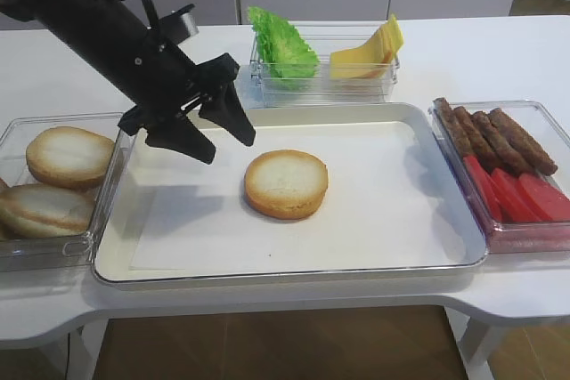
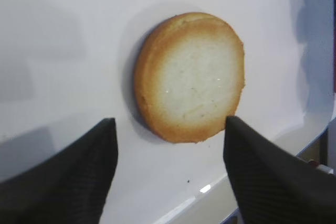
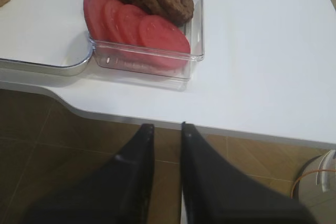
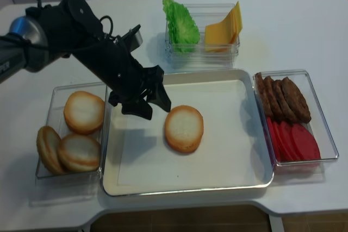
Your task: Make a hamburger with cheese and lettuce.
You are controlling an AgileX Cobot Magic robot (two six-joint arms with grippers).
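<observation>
Our left end effector (image 1: 216, 133) hovers spread and empty beside the bun half (image 1: 286, 183) on the tray (image 1: 383, 260). Our right end effector (image 3: 167, 127) hangs nearly closed off the desk (image 3: 262, 51). Wrist-on, the bun (image 2: 190, 76) lies free; next we fetch lettuce (image 4: 181, 24) or cheese (image 4: 224, 27).

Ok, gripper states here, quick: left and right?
Left gripper: open, empty, above the tray beside the bun half.
Right gripper: nearly closed, holding nothing, off the table edge.
</observation>
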